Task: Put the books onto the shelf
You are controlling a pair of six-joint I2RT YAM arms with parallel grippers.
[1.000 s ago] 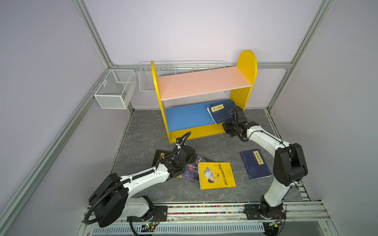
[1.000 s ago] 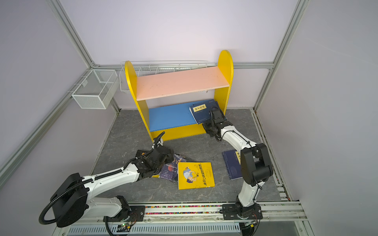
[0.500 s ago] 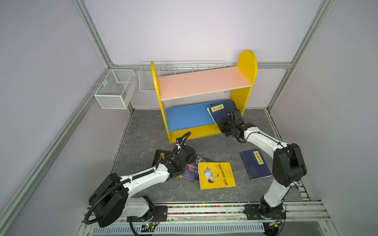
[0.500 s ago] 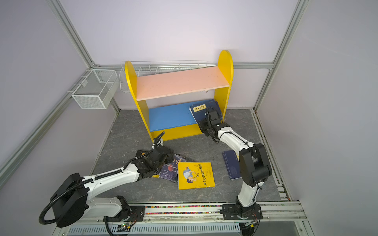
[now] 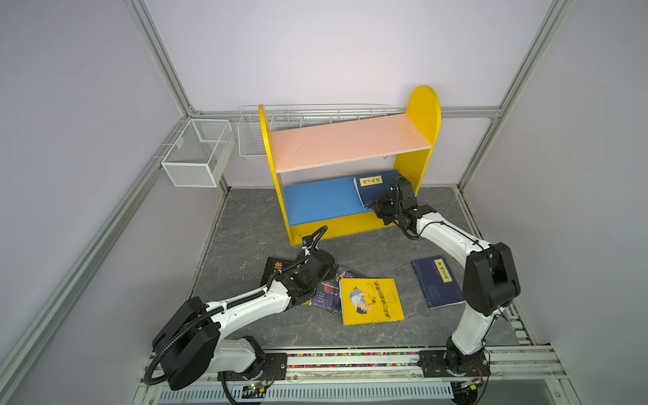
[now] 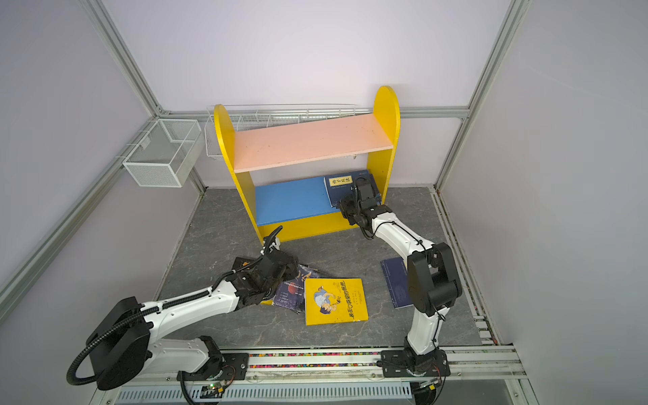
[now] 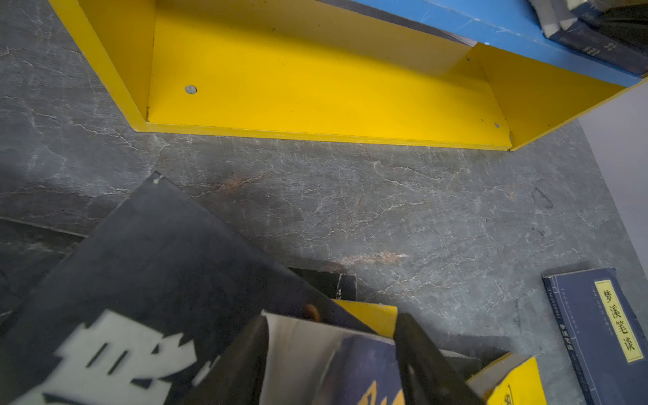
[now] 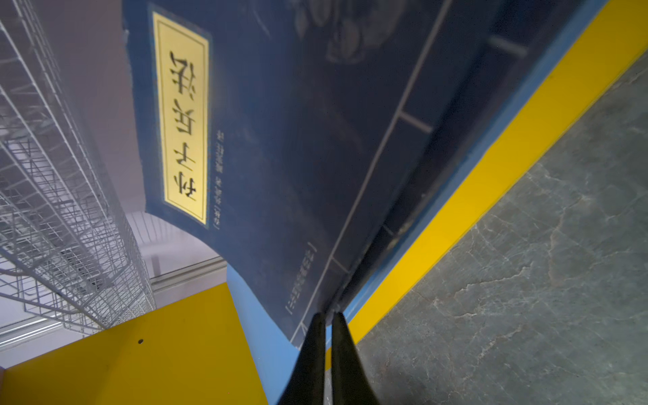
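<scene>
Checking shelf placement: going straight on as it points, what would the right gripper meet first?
Most likely the navy book on the blue board; its near corner sits right at the tips of the shut right gripper, though contact is unclear.

Pink board (image 5: 350, 142) bare; blue board (image 5: 315, 203) left part free, navy book (image 5: 371, 193) fills right end.

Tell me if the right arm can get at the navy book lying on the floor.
Probably yes, though not yet: the navy floor book lies uncovered beside that arm, but the right gripper is shut at the shelved navy book.
</scene>
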